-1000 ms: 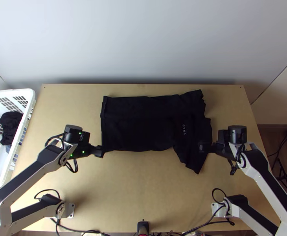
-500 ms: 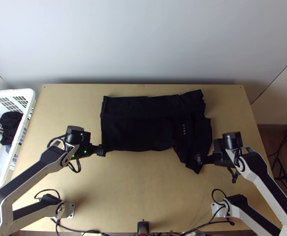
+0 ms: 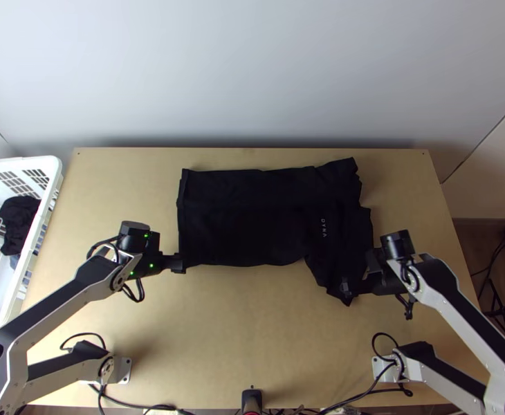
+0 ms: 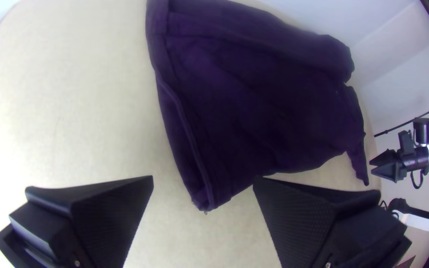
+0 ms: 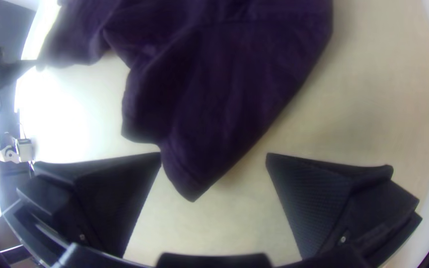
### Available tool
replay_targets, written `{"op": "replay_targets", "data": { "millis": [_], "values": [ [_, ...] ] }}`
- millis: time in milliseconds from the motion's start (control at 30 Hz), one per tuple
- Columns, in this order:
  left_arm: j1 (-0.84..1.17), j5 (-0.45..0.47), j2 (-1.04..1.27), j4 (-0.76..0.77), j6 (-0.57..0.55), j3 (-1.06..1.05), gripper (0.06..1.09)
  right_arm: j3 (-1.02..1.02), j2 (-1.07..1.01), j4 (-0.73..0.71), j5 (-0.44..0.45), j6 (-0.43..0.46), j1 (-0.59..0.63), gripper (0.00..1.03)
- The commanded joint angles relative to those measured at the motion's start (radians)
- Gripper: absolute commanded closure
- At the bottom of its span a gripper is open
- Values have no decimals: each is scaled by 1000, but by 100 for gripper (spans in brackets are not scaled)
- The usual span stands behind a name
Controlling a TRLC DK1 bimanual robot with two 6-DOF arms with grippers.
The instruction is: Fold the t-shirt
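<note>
Since the earlier frames, the right gripper [image 3: 344, 285] has slid toward seven o'clock, down along the black t-shirt's sleeve [image 3: 322, 271]; the left gripper [image 3: 178, 263] has barely shifted. Twelve here is the far side of the table [image 3: 252, 332] in the top view.

At nine o'clock stands the white basket [image 3: 57, 173] with some dark cloth [image 3: 19, 220] in it. Next, the left gripper is at the shirt's seven o'clock corner, its fingers parted and holding nothing, with the hem corner [image 4: 205, 196] between them.

The t-shirt [image 3: 245, 228] lies in the middle of the far half of the table, flattened into a long shape, long axis running nine to three, some creases at the three o'clock end. From there the sleeve juts toward five o'clock. Over it sits the right gripper, fingers also apart and empty, the sleeve's tip [image 5: 192, 186] pointing in between them.

So the left arm is nearer the hem, the right arm nearer the sleeve. Both probably need to lower and pinch those corners, then carry the near edge toward twelve.
</note>
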State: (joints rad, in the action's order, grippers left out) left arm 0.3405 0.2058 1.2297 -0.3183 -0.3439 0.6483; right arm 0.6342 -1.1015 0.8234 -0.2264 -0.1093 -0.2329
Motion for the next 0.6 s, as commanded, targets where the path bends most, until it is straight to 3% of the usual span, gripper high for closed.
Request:
{"op": "replay_targets", "data": {
  "millis": [0, 167, 567],
  "values": [
    [3, -3, 17, 27, 8, 5, 11, -11, -166, -10, -1, 42, 55, 4],
    [2, -3, 37, 35, 16, 17, 11, -24, -230, -40, -2, 74, 64, 4],
    [9, -3, 90, 81, 11, 54, 11, 5, -216, -84, -8, 54, -11, 4]
  ]
}}
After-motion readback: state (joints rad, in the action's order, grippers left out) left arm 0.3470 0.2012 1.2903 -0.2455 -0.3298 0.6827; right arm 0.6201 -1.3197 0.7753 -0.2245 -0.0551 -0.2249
